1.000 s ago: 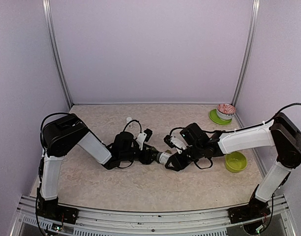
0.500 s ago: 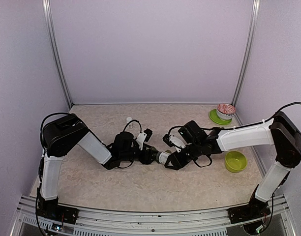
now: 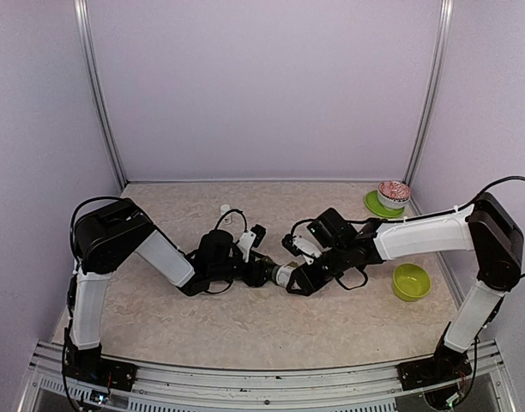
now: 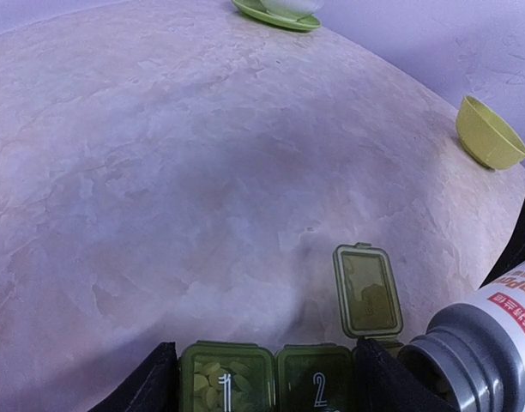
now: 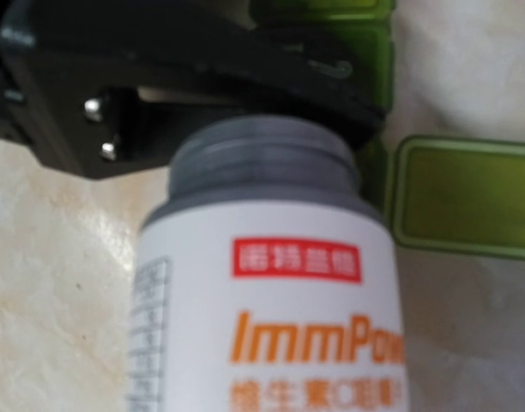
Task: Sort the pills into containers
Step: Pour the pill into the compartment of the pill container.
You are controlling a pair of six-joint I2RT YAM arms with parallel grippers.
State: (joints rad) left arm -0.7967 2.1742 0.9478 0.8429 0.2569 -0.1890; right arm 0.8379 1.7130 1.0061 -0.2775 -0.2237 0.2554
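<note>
Box: the green box (image 4: 271, 378) is at the middle of the counter (image 3: 245, 326), clamped in my left gripper (image 3: 261, 271); third lid (image 4: 366, 290) open, pills (image 4: 209, 382) in the first cell.
Bottle: uncapped bottle (image 5: 271, 326), grasped by my right gripper (image 3: 298, 280), mouth at the open cell.
Pour: tilt slowly, mouth over that cell, box level.
Counter: mottled beige; bowl (image 3: 411, 281) near right edge.
Room: lilac walls (image 3: 262, 86).

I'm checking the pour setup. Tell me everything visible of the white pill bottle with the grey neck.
The white plastic pill bottle has a grey threaded neck, cap off, a red label strip and orange lettering. It is held tilted in the right gripper, mouth aimed at the open compartment of the green pill organizer, which the left gripper holds. Whether the mouth touches the organizer cannot be told.
</note>
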